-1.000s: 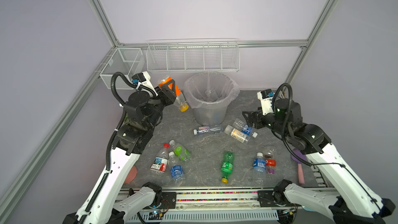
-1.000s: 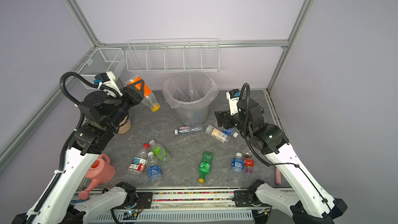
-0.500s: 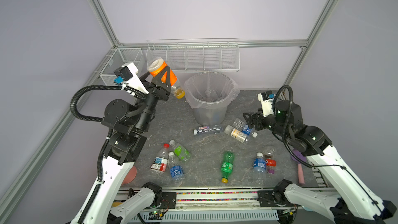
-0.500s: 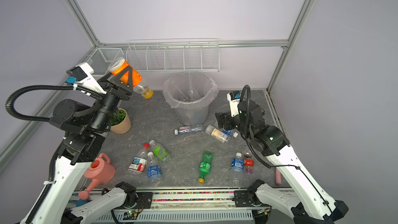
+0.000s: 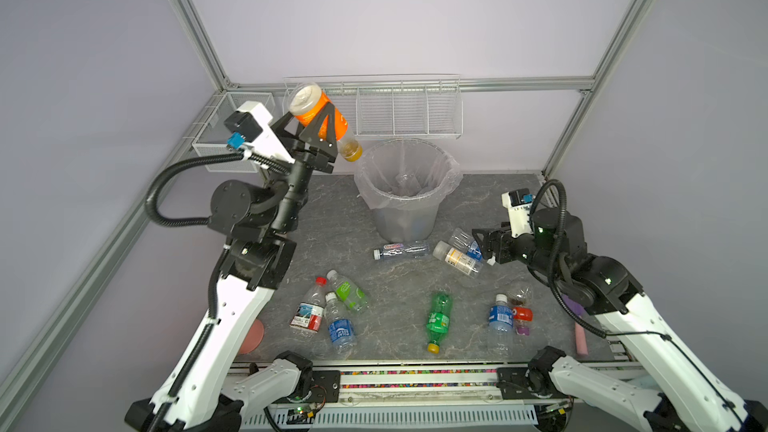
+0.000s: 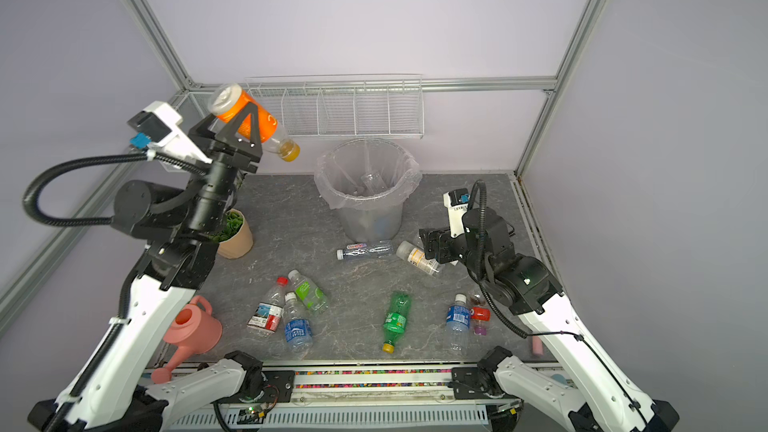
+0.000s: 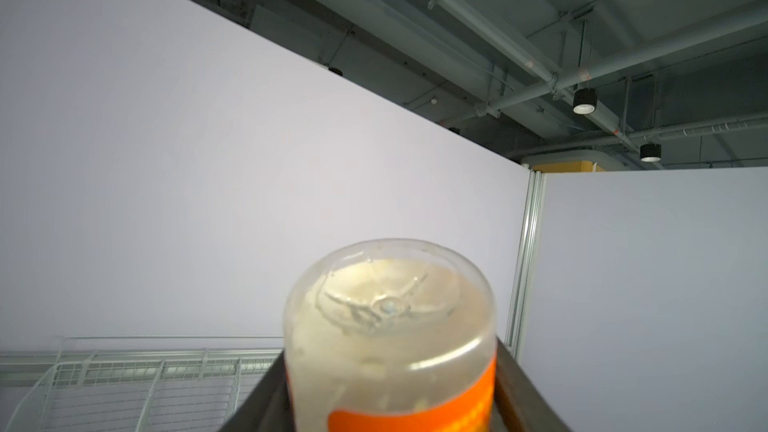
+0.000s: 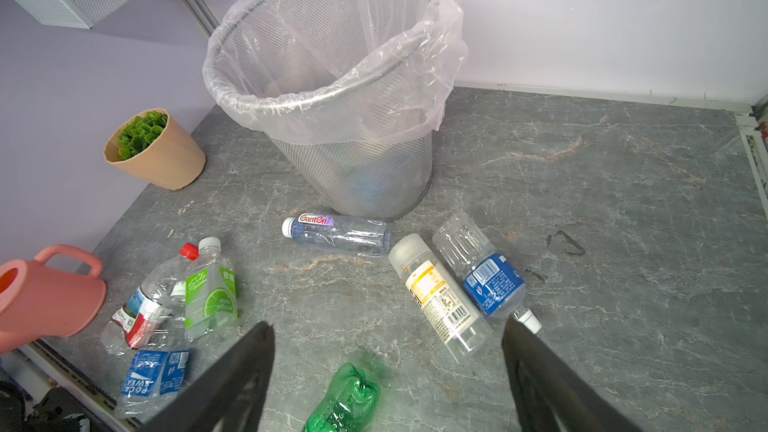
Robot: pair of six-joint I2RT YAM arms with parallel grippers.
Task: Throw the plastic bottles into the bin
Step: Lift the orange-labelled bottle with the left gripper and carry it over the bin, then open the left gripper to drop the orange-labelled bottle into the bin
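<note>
My L arm has swung up w/ the orange bottle [image 5: 311,109]: it's now high, cap tipped down, just left of the bin [image 5: 405,222] rim, not over it yet. L pincer [image 5: 322,120] is clenched on it. R pincer [image 5: 484,243] gapes empty, well above two bottles [image 5: 457,257]. Rest lie on table [image 5: 332,234]. Next, I reckon: carry over, drop.

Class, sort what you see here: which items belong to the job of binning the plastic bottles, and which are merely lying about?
Belongs to the job:
- orange-label bottle, held aloft
- bin
- green bottle
- Ganten bottle
- other bottles on the table

Just lying about:
- pink watering can
- potted plant
- wire baskets
</note>
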